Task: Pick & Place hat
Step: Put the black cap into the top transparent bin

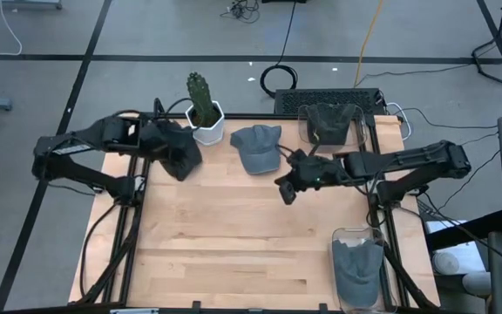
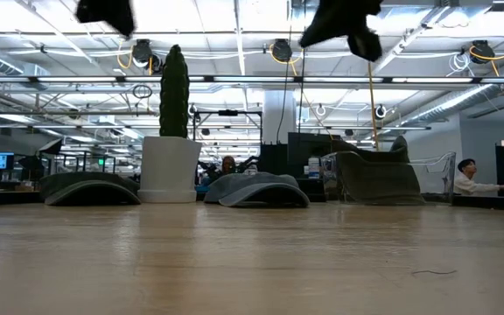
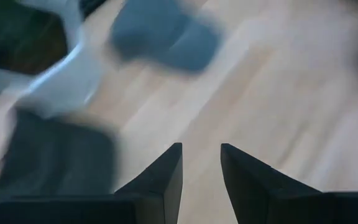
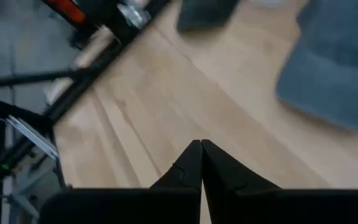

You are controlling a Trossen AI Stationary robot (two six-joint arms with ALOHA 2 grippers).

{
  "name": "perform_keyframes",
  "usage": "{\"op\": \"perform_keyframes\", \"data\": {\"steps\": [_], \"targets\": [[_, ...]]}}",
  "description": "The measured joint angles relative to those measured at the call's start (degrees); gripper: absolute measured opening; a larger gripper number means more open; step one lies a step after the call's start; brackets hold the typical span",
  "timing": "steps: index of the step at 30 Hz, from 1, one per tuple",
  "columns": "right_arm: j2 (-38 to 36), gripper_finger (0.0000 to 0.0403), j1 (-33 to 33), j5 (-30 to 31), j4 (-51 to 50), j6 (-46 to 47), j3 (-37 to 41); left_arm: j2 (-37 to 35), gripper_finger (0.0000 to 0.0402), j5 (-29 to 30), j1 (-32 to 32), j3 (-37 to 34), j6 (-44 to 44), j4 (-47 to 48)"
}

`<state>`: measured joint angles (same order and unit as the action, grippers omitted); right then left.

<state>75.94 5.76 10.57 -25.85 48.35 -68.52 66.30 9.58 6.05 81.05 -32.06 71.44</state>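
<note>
My right claw (image 1: 284,189) hangs above the counter (image 1: 234,244), clenched on nothing, its fingers (image 4: 194,163) pressed tip to tip. It sits just beside the hat (image 1: 257,146), which lies flat on the far part of the counter, brim toward me, near the white pot (image 1: 208,129) with the cactus (image 1: 200,98). My left claw (image 1: 181,161) waits over the far left corner, released, a narrow gap showing between its fingers (image 3: 166,174). A second hat (image 1: 328,122) sits in a clear bin (image 1: 349,131) at the far right edge, and a third (image 1: 357,270) fills another bin (image 1: 356,235) at the near right.
</note>
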Motion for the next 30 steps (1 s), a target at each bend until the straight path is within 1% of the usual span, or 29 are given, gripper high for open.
{"op": "perform_keyframes", "data": {"steps": [3,5,9,13,15,19,23,25,27,30], "targets": [[-1.0,0.0,-1.1,0.1,4.0,-4.9,0.0,0.1,0.0118,2.0,2.5,0.0,0.0,6.3],[-1.7,0.0,-2.1,0.1,8.8,-9.6,0.0,0.2,0.0118,3.2,4.0,0.0,0.0,8.5],[-3.0,0.0,-4.4,0.1,13.6,-18.0,-0.1,0.2,0.0118,5.4,7.3,-0.2,0.6,7.9],[-4.3,0.0,-7.1,-0.3,14.5,-23.5,0.0,0.2,0.0118,5.5,10.6,-3.2,1.6,7.2],[-5.5,0.0,-8.5,-0.3,14.3,-25.2,0.0,-0.1,0.0118,4.1,11.7,-5.7,0.4,6.7],[-8.5,0.0,-10.7,-0.3,14.8,-26.8,0.0,-1.1,0.0118,-1.0,13.5,-11.6,-0.8,3.7],[-11.2,0.0,-12.0,-0.3,14.3,-30.4,0.0,-1.1,0.0122,-3.4,16.8,-17.4,-1.5,2.2],[-12.9,0.0,-12.2,-0.3,13.4,-31.0,0.0,-1.0,0.0137,-5.4,19.0,-19.7,0.1,2.1],[-14.7,0.0,-12.2,-0.2,12.7,-31.8,0.0,-0.9,0.0165,-6.7,21.1,-21.4,1.8,2.1],[-17.0,0.0,-12.2,-0.2,12.1,-33.9,1.5,-1.0,0.022,-5.3,23.9,-23.1,1.3,2.0]]}}
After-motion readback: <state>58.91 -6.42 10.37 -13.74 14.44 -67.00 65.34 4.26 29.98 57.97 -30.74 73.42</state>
